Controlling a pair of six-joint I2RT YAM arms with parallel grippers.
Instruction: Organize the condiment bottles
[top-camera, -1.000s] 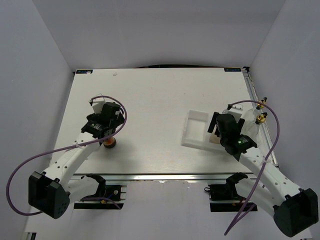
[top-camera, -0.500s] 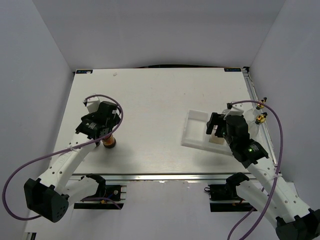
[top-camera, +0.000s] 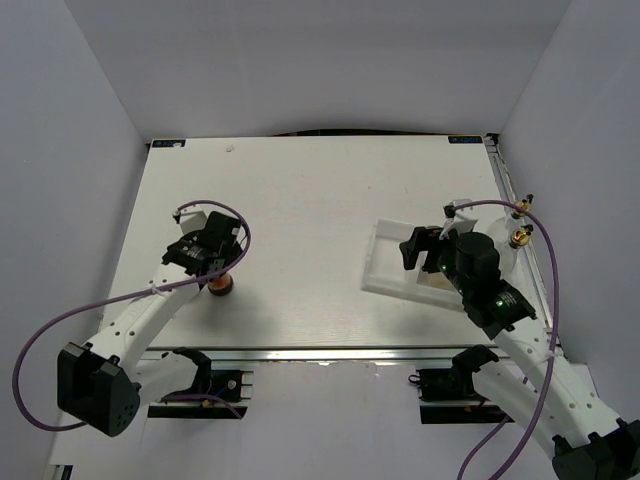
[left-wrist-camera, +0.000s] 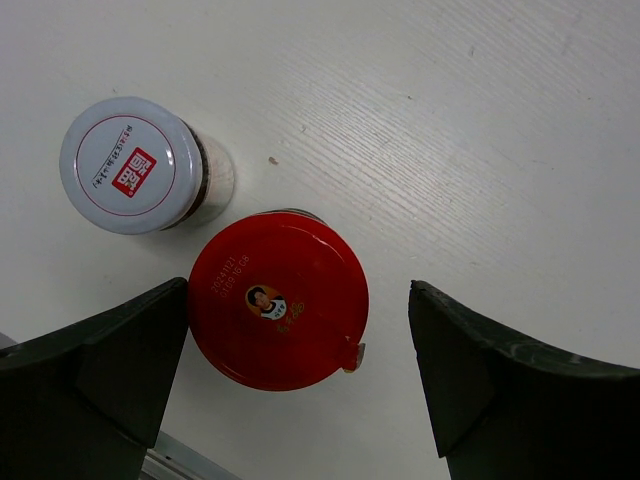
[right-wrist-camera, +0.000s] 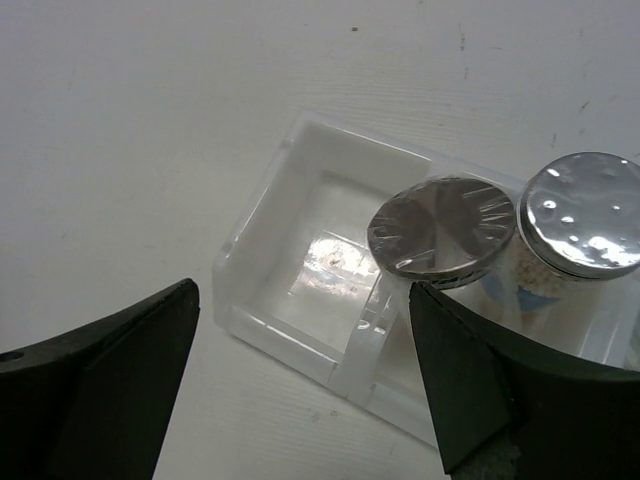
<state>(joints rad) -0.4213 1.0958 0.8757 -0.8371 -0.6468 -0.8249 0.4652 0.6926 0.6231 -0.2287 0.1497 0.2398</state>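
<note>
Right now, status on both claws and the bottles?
Left claw open above red-lidded jar, not gripped. Right claw open over white tray, empty. Two silver-lidded shakers in tray. Pale-lidded jar close beside red-lidded jar, may crowd grasp.

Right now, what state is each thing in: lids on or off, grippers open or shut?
Left gripper: open, astride the red-lidded jar.
Right gripper: open, above the tray.
Red-lidded jar: lid on, upright on the table.
Small pale-lidded jar: lid on, upright beside it.
Two silver-lidded shakers: lids on, standing in the tray.
Tray: end compartment empty.
Two gold-stoppered bottles: stoppered, upright.
</note>
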